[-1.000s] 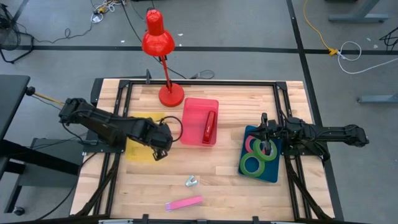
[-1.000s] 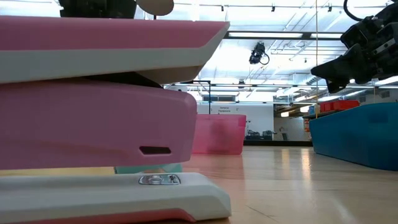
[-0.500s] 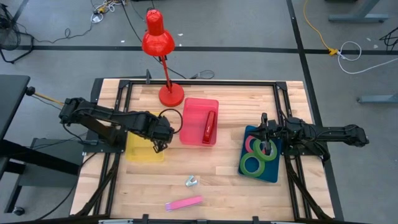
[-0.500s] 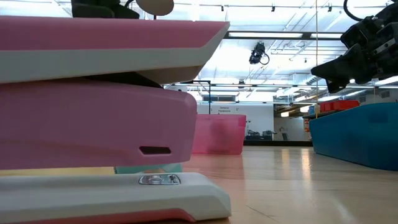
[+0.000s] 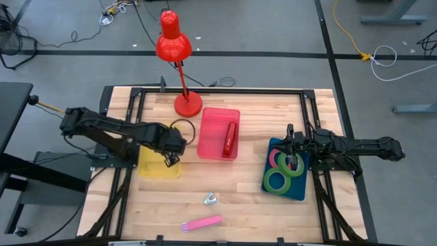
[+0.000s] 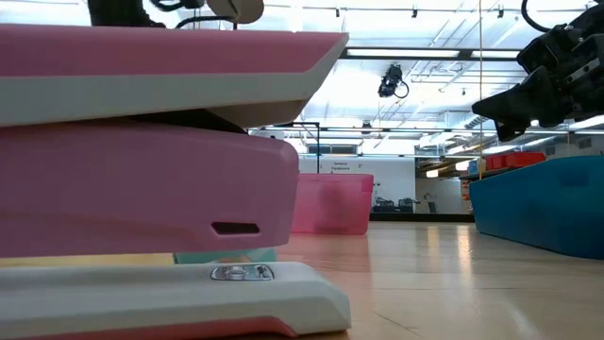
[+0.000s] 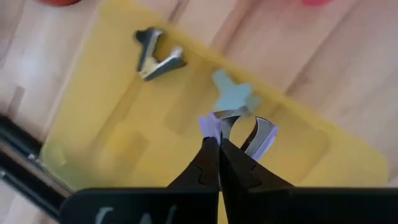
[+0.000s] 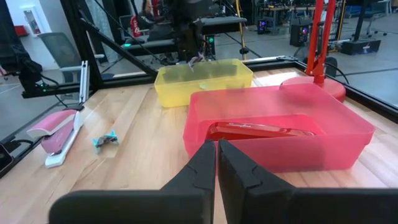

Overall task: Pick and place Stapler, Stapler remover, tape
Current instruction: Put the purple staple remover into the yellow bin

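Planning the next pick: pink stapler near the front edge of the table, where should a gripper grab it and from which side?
Probably from straight above, pinching across the narrow width at mid-length. The pink stapler lies flat and long on bare wood, clear of the staple remover, so both long sides are open. Its tapered ends look less secure.

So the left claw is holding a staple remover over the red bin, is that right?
Not quite: the left claw holds the staple remover over the yellow bin, not the red one, as the left wrist view shows.
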